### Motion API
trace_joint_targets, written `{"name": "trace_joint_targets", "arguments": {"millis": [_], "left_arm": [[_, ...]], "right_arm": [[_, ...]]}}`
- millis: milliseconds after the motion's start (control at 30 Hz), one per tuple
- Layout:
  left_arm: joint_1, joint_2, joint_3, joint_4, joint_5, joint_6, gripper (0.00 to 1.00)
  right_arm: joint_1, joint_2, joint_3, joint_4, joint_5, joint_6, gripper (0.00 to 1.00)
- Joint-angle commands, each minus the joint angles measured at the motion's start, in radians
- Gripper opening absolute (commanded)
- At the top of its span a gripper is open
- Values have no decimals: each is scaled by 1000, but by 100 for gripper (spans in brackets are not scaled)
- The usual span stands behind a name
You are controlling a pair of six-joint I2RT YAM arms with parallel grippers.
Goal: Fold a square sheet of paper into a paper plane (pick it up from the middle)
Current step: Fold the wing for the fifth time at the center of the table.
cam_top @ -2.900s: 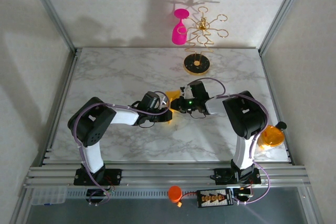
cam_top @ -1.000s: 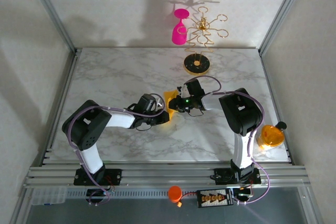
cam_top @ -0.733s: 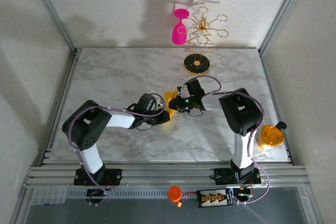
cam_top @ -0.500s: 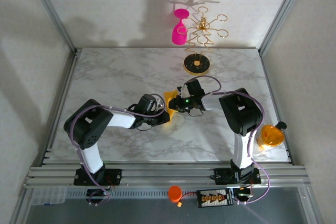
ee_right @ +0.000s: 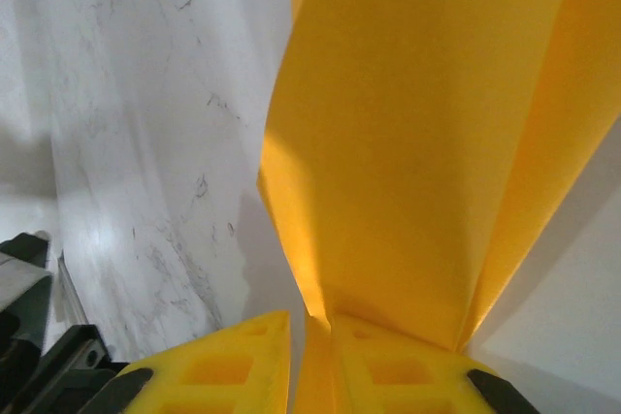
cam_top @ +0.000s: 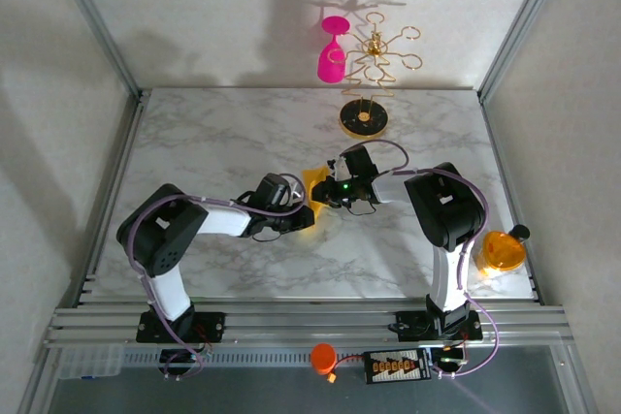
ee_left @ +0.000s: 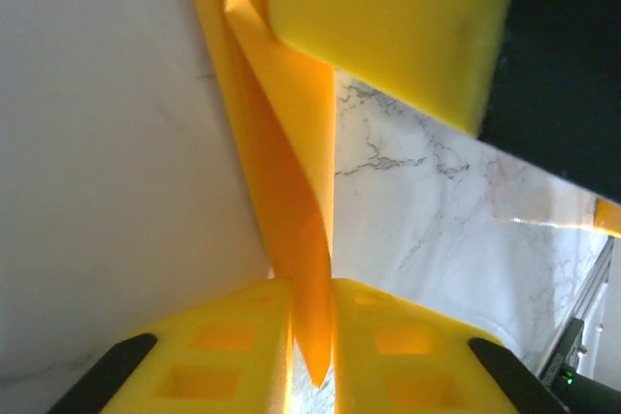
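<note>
The sheet of paper [cam_top: 311, 179], orange-yellow and folded into creased flaps, hangs just above the middle of the marble table between both grippers. My left gripper [cam_top: 305, 213] comes in from the left. In the left wrist view its yellow fingers [ee_left: 398, 336] are shut on a narrow folded strip of the paper [ee_left: 291, 172], and one yellow finger of the right gripper [ee_left: 388, 16] shows above. My right gripper [cam_top: 326, 191] comes in from the right. In the right wrist view it [ee_right: 312, 322] is shut on the bottom crease of the paper's wide flaps [ee_right: 427, 123].
A gold stand [cam_top: 364, 118] stands at the back of the table [cam_top: 213, 133] with a pink wine glass [cam_top: 332, 50] hanging on it. A round orange translucent disc [cam_top: 500, 251] lies at the right edge beside the right arm's base.
Since the earliest frame the left arm's elbow has swung left and lower, and both grippers have shifted slightly left with the paper. Over the last second only the left arm moves.
</note>
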Motion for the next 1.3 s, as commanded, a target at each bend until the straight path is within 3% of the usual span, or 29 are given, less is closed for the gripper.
{"name": "trace_joint_targets", "arguments": {"millis": [0,200,467,1267], "left_arm": [[3,-100,14,-112,-77,45,21],[-15,-153,13,-51,-108,-14,18],[-66,-40,44,115,-102,-105,13],[-75,80,18,161,-89,-144,13]], "right_arm": [[13,48,11,-70,76,-15,20],[15,51,23,-86,82,-14,20],[15,54,29,-92,84,-11,19],[16,56,32,-103,89,-14,19]]}}
